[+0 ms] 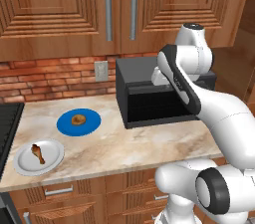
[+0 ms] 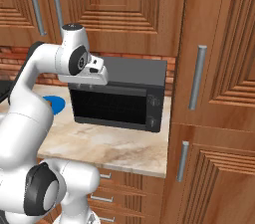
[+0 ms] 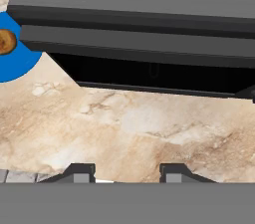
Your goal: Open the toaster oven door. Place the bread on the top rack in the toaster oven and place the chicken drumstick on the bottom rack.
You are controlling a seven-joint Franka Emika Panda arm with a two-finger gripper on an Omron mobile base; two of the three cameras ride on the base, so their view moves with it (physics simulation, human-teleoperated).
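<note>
While the toaster oven door stands shut, fingers hover above — parted, empty.

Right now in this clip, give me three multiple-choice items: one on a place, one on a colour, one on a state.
1. Where is the small round golden-brown bread?
A. on the round blue plate
B. on the round white plate
C. inside the dark grey boxy toaster oven

2. What colour is the plate under the reddish-brown chicken drumstick?
A. blue
B. white
C. black

3. How does the dark grey toaster oven door stand?
A. fully dropped open
B. removed
C. shut

Answers: 1 A, the bun sits mid-plate; 2 B, the left base view shows it on white; 3 C, the panel is flush with the oven's front in the right base view.
</note>
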